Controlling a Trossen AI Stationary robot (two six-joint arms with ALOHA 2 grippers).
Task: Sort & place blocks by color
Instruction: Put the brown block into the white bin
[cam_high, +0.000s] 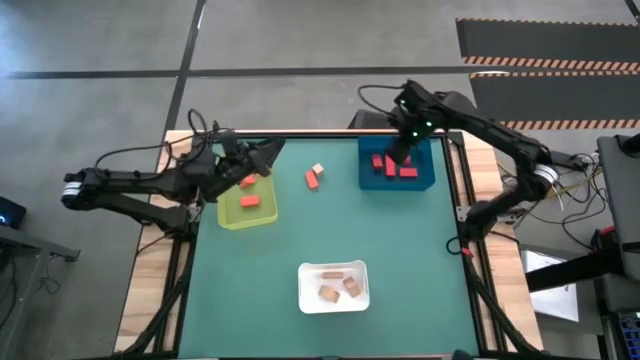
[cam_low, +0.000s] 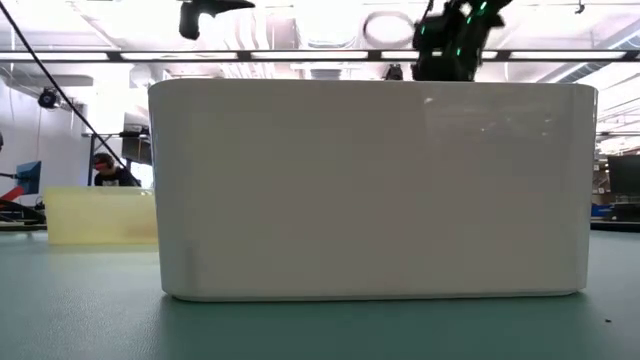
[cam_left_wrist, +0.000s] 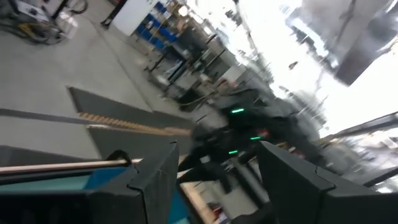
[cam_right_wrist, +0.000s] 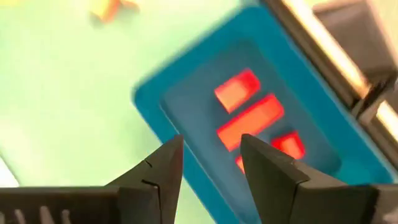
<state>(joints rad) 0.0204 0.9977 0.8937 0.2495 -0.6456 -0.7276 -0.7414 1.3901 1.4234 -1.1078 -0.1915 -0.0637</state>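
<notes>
The right gripper (cam_right_wrist: 208, 165) hangs over the blue tray (cam_high: 425, 180) at the table's far right, its fingers spread with nothing between them; the wrist view looks down past them onto the deep red blocks (cam_right_wrist: 250, 118) lying inside that tray, at least three of them. The left gripper (cam_left_wrist: 214, 177) hovers above the yellow-green tray (cam_high: 232, 216), which sits to the left of the blue tray across the table's far edge; its fingers are likewise parted and empty, pointing out toward the room. In the yellow-green tray lie two orange-red blocks (cam_high: 248, 202). The white tray (cam_high: 361, 296), on the near side of the table from the blue tray, holds three tan wood blocks (cam_high: 341, 286). Two pieces remain loose on the green mat (cam_high: 250, 290) between the yellow-green and blue trays: an orange-red block (cam_high: 312, 180) and, just beside it, a pale tan block (cam_high: 318, 169). Judging by this, the sorting is nearly complete, with only those two strays left to carry, one to the yellow-green tray and one to the white tray.
</notes>
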